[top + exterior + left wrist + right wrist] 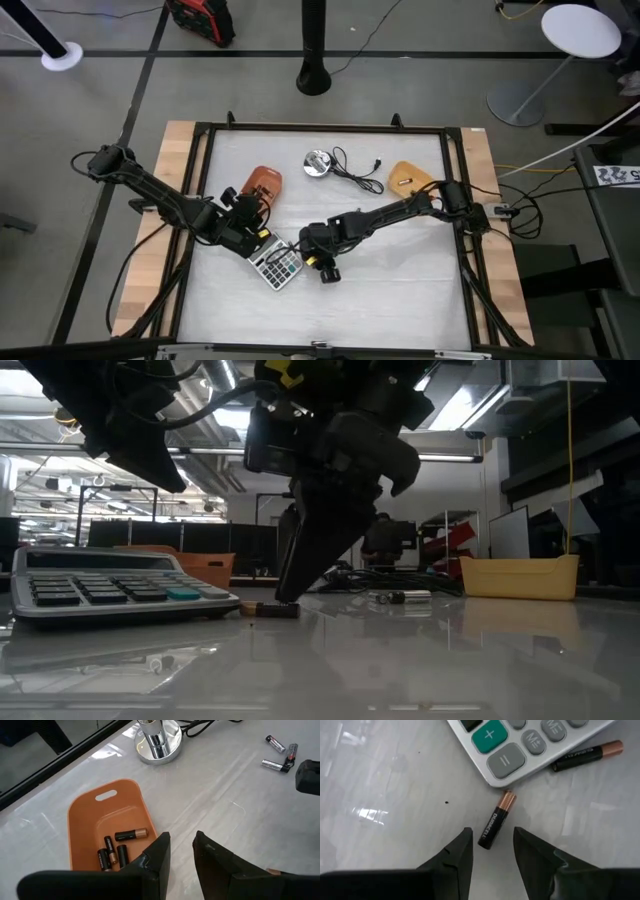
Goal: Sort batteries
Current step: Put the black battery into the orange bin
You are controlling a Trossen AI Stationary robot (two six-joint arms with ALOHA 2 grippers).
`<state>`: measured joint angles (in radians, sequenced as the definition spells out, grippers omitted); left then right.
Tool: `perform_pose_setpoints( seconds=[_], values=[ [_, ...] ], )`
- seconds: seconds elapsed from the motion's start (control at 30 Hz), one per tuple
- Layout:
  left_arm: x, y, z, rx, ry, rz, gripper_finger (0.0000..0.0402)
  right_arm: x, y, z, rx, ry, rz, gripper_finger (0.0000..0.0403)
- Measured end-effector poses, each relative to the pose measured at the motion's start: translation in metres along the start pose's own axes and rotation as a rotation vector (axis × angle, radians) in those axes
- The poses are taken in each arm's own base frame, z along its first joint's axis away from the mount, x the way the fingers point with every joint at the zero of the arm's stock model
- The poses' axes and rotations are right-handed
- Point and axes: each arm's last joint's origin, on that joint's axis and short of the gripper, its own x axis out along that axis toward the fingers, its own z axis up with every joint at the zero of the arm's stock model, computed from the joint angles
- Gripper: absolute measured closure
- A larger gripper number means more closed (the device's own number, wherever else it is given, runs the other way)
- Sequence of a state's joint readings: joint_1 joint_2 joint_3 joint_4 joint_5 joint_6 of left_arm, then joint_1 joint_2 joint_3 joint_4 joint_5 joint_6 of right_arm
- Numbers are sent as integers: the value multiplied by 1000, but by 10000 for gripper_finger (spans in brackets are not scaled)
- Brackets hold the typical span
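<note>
My right gripper [492, 845] is open and low over the table beside the calculator [520, 745]. Its fingers stand on either side of the dark end of a black-and-copper battery [495, 820] lying flat without touching it; the low view shows that battery [275, 610] below the gripper [295, 585]. A second such battery [585, 755] lies against the calculator's edge. My left gripper [181, 855] is nearly closed and hovers by the orange tray [95, 825], which holds several batteries [131, 835]. Three silvery batteries [279, 755] lie loose farther off.
The calculator [275, 265] lies between the two grippers. A round silver disc [318, 163] and a black cable with plug [355, 172] lie toward the far edge, and a yellow tray [408, 178] sits at the far right. A black frame [320, 128] rims the white table.
</note>
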<state>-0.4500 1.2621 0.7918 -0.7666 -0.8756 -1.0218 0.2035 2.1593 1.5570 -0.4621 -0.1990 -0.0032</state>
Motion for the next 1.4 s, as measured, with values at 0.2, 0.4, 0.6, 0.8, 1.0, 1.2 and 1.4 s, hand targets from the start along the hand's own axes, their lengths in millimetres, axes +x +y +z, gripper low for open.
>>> perform_pose_setpoints(
  seconds=[0.2,0.4,0.6,0.8,1.0,1.2,1.4],
  values=[
    [0,0,0,0,0,0,325,3,3,2,11,-43,-9,267],
    [0,0,0,0,0,0,325,10,11,-3,-11,-66,-85,267],
    [0,0,0,0,0,0,325,10,6,-4,-4,-68,-198,267],
    [0,0,0,0,0,0,325,12,5,-5,-4,-63,-222,267],
    [0,0,0,0,0,0,325,20,3,-8,-5,-46,-225,267],
    [0,0,0,0,0,0,325,21,1,-7,-3,-50,-228,301],
    [0,0,0,0,0,0,325,21,-3,-7,2,-53,-224,377]
  ],
)
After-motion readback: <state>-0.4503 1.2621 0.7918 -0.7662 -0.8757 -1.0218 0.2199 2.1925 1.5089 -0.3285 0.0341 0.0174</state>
